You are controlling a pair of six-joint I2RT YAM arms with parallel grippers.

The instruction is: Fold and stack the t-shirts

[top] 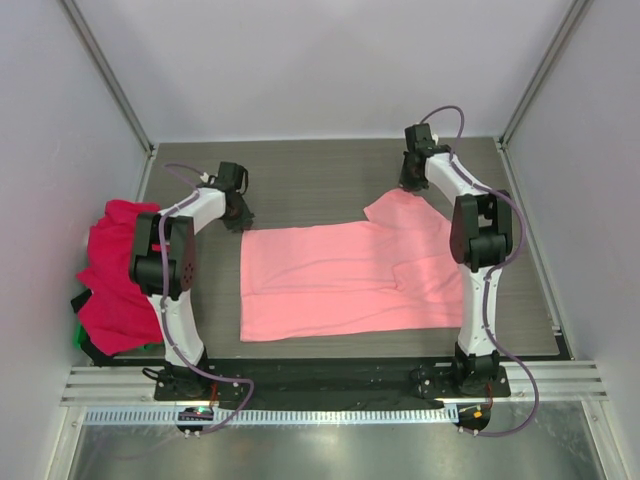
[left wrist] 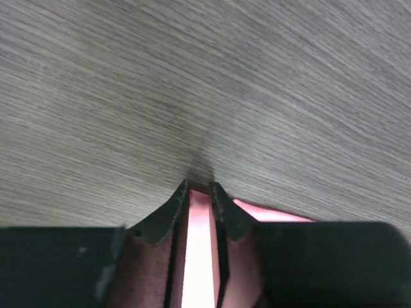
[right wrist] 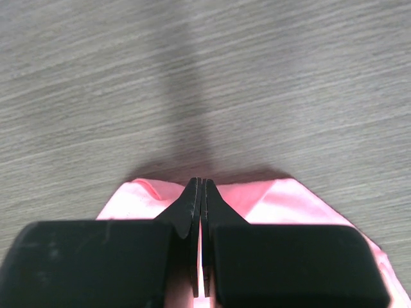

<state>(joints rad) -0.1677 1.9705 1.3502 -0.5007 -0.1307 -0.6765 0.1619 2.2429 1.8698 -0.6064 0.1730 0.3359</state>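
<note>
A salmon-pink t-shirt [top: 340, 280] lies spread flat on the middle of the table. My left gripper [top: 238, 213] is at its far left corner. In the left wrist view the narrow jaws [left wrist: 199, 188] pinch pink cloth [left wrist: 199, 244] against the table. My right gripper [top: 409, 184] is at the far right sleeve. In the right wrist view its jaws [right wrist: 202, 183] are pressed together on the pink sleeve edge [right wrist: 282, 199]. A heap of crimson t-shirts [top: 115, 275] with black cloth sits at the left edge, behind my left arm.
A bit of green tray [top: 78, 335] shows under the crimson heap. The grey wood-grain table [top: 320, 180] is walled in on the left, back and right. A metal rail [top: 330, 385] runs along the near edge by the arm bases.
</note>
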